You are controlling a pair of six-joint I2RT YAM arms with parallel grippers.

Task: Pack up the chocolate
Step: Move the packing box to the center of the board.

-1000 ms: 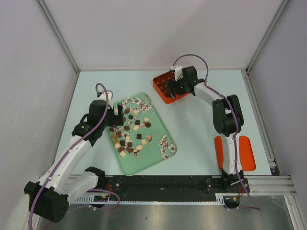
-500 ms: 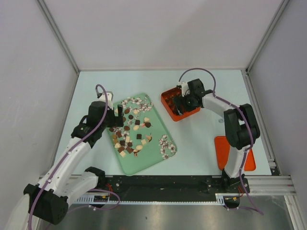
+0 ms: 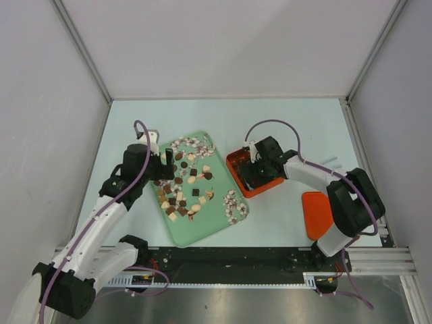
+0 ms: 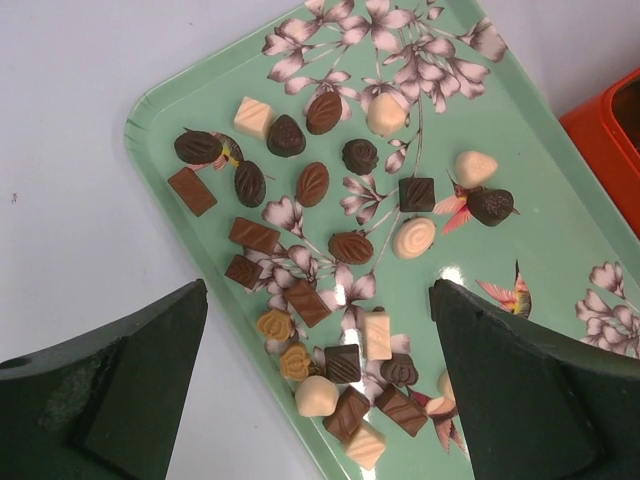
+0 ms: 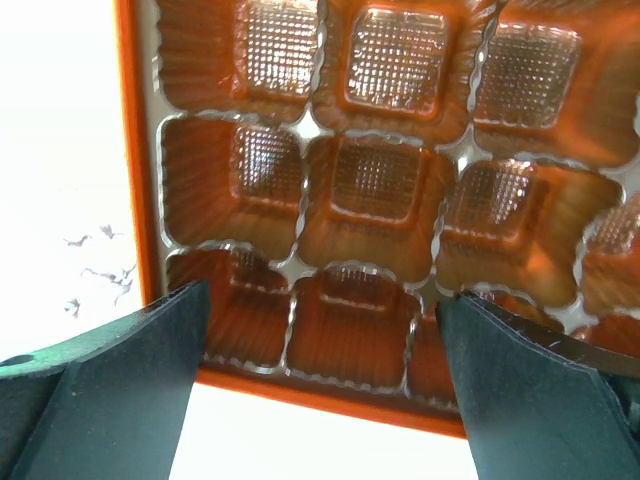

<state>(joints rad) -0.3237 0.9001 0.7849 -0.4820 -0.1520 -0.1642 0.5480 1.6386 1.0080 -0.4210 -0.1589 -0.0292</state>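
chocolate (image 4: 351, 247) litters the tray (image 4: 560, 235); right gripper (image 5: 320, 297) gapes over orange box (image 5: 330, 400).

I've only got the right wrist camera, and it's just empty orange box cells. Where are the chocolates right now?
Observer: The chocolates lie loose on a green tray, left of the box.
Operator: Is the left hand holding one?
Observer: No, the left hand is open above the tray, empty.
Operator: Any lid around?
Observer: A flat orange lid lies on the table, right of the box.
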